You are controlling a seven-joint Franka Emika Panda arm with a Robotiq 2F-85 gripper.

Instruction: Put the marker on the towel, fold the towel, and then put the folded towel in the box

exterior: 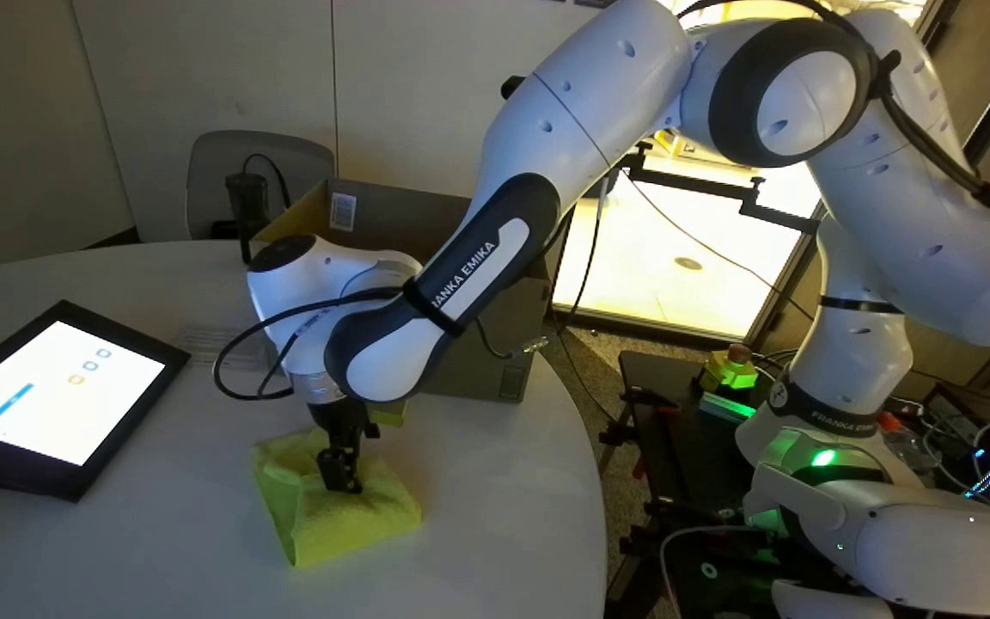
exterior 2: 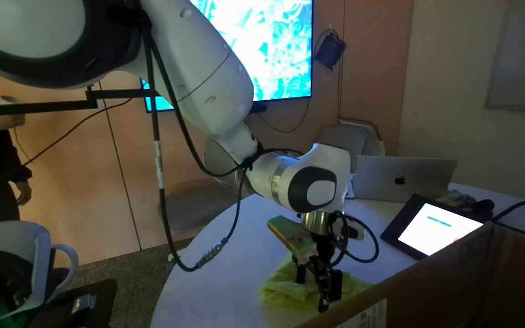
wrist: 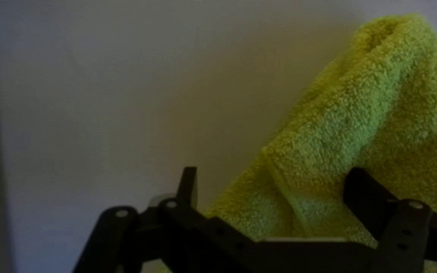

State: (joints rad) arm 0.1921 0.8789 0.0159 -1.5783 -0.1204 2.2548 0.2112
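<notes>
The yellow-green towel [exterior: 357,520] lies folded over and rumpled on the white table; its far side shows in an exterior view. Above it, pointing down, is my gripper [wrist: 273,180], its jaws wide apart. In the wrist view one finger [wrist: 189,185] stands over bare table beside the towel's edge, while the opposite finger [wrist: 366,197] is over the folded cloth [wrist: 328,151]. Whether a fingertip touches the cloth I cannot tell. No marker shows in any view; it is hidden or out of view. The brown cardboard box [exterior: 478,361] stands close behind the towel.
A dark-framed tablet [exterior: 74,378] with a lit screen rests on the table, near the towel. The box wall [exterior 2: 408,287] rises close to the gripper in an exterior view. A silver laptop [exterior 2: 404,177] sits farther back. Cables [exterior 2: 362,259] loop around the wrist.
</notes>
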